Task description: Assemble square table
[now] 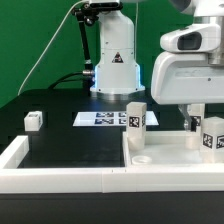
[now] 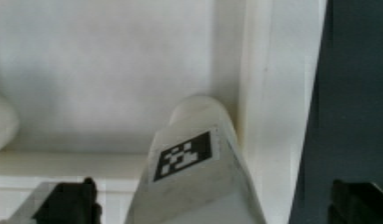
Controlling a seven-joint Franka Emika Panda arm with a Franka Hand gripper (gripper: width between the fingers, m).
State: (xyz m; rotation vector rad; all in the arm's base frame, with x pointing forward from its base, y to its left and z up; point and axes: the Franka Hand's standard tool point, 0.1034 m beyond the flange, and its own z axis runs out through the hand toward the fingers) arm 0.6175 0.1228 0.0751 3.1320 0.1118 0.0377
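Square top: the white tray-like square top (image 1: 175,150) lies on the black bench (image 1: 70,150) at the exterior view's right, tucked into the corner of the white border wall (image 1: 60,178).
Legs on the top: one tagged leg (image 1: 136,118) stands upright at the top's far corner; another tagged leg (image 1: 212,133) stands near the exterior view's right edge; a small round white piece (image 1: 141,157) sits on the tray floor.
Loose leg: a small white leg (image 1: 33,120) lies well apart on the bench at the exterior view's left.
Jaws: the gripper (image 1: 190,118) hangs just above the top with its jaws spread wide and a tagged leg between them; in the wrist view both fingertips (image 2: 72,200) flank the leg (image 2: 202,160) without touching it.
Edges and room: the bench between the loose leg and the top is bare.
Marker board: the marker board (image 1: 105,119) lies flat behind, near the robot base (image 1: 115,65).
Labels: black-and-white tags only; a triangular sticker on the base is too small to read.
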